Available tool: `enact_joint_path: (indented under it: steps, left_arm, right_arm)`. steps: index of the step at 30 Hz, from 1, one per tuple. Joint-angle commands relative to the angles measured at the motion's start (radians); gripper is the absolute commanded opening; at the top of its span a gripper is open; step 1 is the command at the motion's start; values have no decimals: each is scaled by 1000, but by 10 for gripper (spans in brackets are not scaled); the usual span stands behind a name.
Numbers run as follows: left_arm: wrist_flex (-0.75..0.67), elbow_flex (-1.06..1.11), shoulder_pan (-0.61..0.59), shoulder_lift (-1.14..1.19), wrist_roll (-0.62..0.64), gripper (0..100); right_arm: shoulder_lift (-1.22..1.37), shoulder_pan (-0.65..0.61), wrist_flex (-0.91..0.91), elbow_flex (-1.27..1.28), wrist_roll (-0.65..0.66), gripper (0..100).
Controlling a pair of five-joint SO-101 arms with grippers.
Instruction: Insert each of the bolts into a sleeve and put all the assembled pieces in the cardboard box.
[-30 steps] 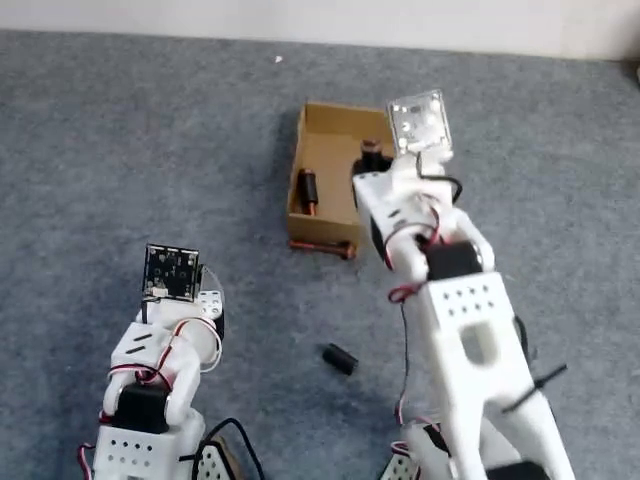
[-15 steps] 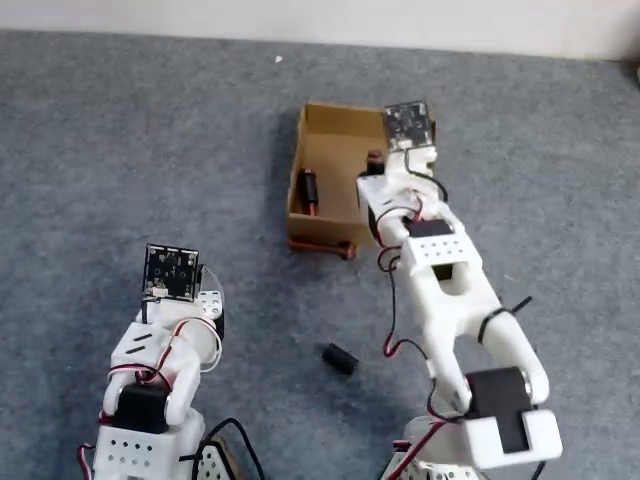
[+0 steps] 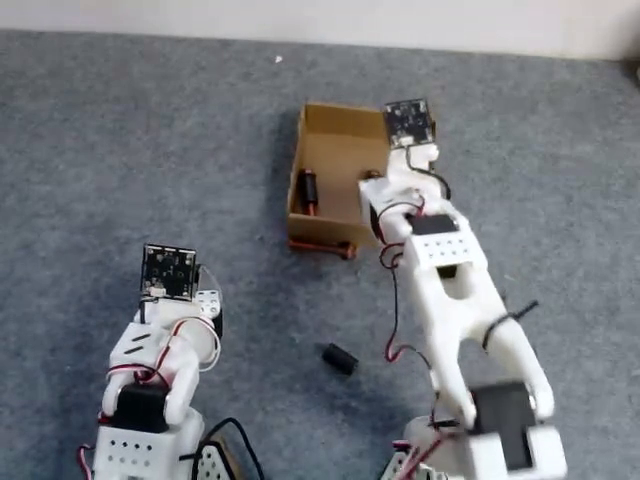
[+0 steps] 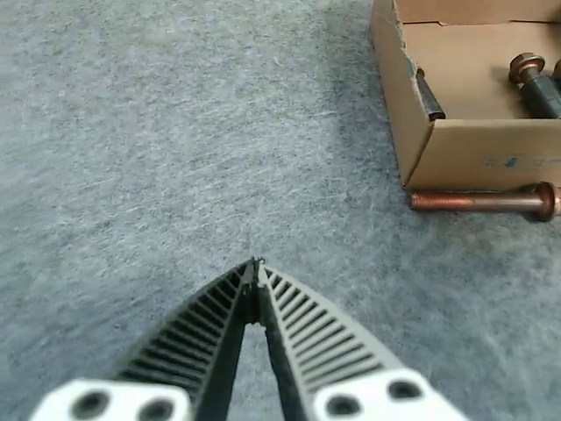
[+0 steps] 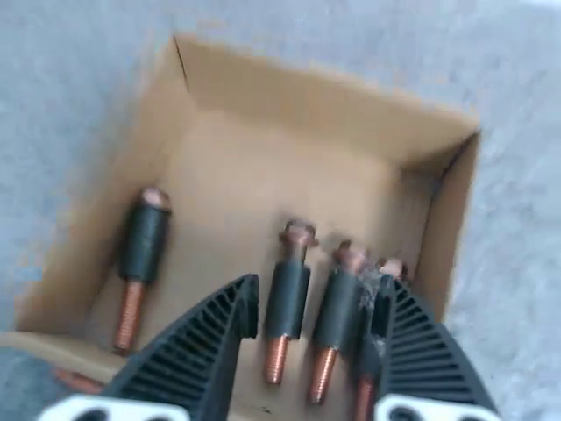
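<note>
The right gripper (image 5: 317, 294) stands spread wide above the box (image 5: 307, 88), with nothing clamped between its fingers. Below it, on the box floor, lie four assembled pieces (image 5: 289, 285), each a copper shank pushed through a black collar. Three of them lie side by side, roughly parallel, under the gap of the gripper. The one at the end of that row is partly hidden behind a finger. The fourth piece lies apart, close to the opposite wall. In the high view the right arm (image 3: 450, 280) stretches from the lower right of the frame up to the box in the upper centre, its wrist over the box's right half.

The left gripper (image 4: 256, 272) is closed tip to tip, holds nothing, and hangs over bare mat (image 4: 175, 132). In the high view the left arm (image 3: 160, 350) is folded in the lower left of the frame, well apart from the box.

A loose bolt (image 3: 322, 247) lies on the mat just beside the box's near wall and along it, with its head toward the right. A loose sleeve (image 3: 340, 358) lies on the mat in the lower centre of the frame, between the two arms and well apart from both bolt and box.
</note>
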Motion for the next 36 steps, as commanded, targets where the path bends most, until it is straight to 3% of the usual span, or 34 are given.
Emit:
enact_joint_path:
  steps: [1,8,13,20,25,31,36]
  left_arm:
    - [-43,21,-59,-12,-14,7]
    - [-83,21,-128,-10,-14,7]
    - [-86,21,-128,-10,-14,7]
    - [-86,21,-133,-10,-14,7]
    - [-110,21,-177,-10,-14,7]
    - [-112,21,-180,-10,-12,7]
    - [-112,21,-176,-8,-12,7]
  right_arm:
    - [-196,7,96,19,-3,195]
    - [-423,5,317,163,0,195]
    - [-509,-33,503,248,110,195]
    - [-602,-154,753,303,104,195]
    - [-636,-289,854,303,32,195]
    - [-602,-503,780,417,35,195]
    - [-522,-542,630,499,38,195]
